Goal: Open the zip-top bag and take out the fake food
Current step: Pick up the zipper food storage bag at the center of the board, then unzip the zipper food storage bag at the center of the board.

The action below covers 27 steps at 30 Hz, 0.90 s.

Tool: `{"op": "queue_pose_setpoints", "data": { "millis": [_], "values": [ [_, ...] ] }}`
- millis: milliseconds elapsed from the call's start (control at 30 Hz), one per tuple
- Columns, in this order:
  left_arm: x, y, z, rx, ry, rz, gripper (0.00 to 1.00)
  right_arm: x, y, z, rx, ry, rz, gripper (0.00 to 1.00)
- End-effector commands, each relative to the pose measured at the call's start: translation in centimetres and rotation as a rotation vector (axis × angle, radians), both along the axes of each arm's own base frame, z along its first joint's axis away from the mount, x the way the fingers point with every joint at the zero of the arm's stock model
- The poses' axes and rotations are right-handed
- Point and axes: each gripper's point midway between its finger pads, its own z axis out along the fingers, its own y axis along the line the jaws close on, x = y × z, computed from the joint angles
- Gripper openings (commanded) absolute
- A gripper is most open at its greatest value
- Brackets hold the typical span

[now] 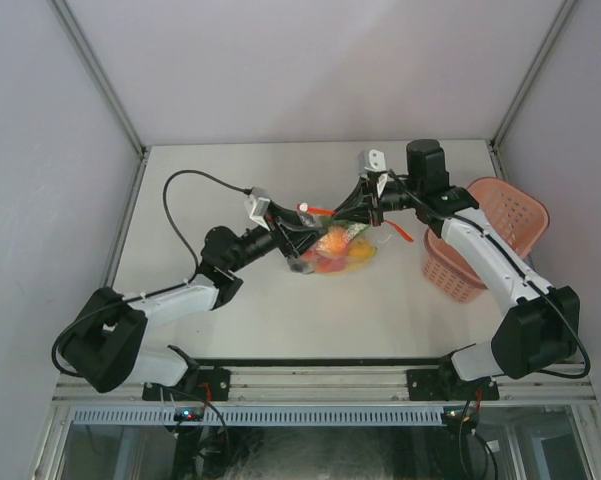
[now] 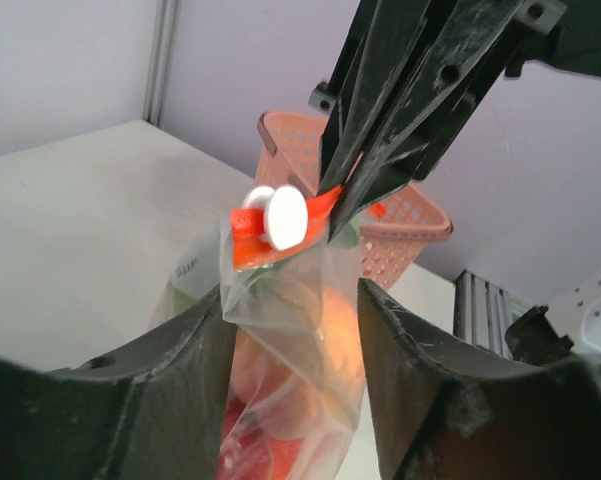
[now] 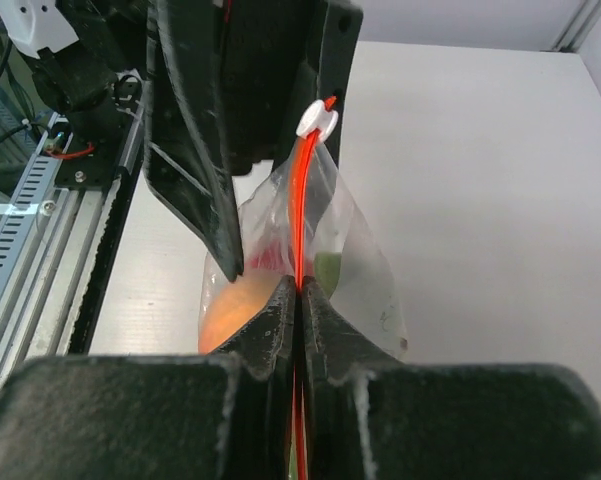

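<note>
One zip-top bag point(image 3: 365, 270) in right tool point(image 3: 298, 290)

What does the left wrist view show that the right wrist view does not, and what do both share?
Only the left wrist view: the pink lattice basket behind the zip-top bag. Both: the metal rail along the table's near edge, the bag, its white slider, the fake food inside, the right gripper shut on the red zipper strip, and the left gripper open either side of the bag.
</note>
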Motion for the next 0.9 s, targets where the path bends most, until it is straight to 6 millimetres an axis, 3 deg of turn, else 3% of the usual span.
{"op": "queue_pose_setpoints", "data": {
  "millis": [0,133,167,233,267,333,367,500,700,867],
  "values": [
    [-0.4,-1.2,2.6,-0.056,-0.05,-0.084,0.46,-1.4,0.4,3.1,0.065,-0.082,0.054,0.0],
    [-0.4,-1.3,2.8,-0.056,-0.063,-0.09,0.07,-1.2,0.2,3.0,0.059,-0.083,0.043,0.0],
    [-0.4,-1.1,2.7,-0.054,-0.066,-0.083,0.01,-1.1,0.1,3.0,0.057,-0.083,0.035,0.0],
    [-0.3,-0.7,2.7,-0.044,-0.081,-0.054,0.0,-0.9,-0.4,3.1,0.066,-0.08,0.038,0.0],
    [-0.2,-0.6,2.4,-0.021,-0.076,-0.042,0.0,-1.1,-0.6,3.3,0.079,-0.073,0.058,0.06],
    [0.0,-0.4,2.0,0.035,-0.085,-0.016,0.0,-1.6,-1.0,4.0,0.103,-0.061,0.089,0.18],
    [0.1,-0.3,1.9,0.072,-0.107,0.004,0.0,-1.7,-1.0,4.4,0.109,-0.051,0.092,0.3],
    [0.1,0.0,1.9,0.168,-0.164,0.06,0.0,-2.2,0.3,6.1,0.107,0.051,0.061,0.58],
    [-0.1,-0.1,2.3,0.24,-0.209,0.088,0.0,-1.5,2.8,6.5,0.106,0.289,-0.015,0.66],
    [-0.2,-0.2,2.7,0.261,-0.223,0.1,0.0,-0.2,3.7,5.4,0.095,0.42,-0.085,0.61]
  ]
}}
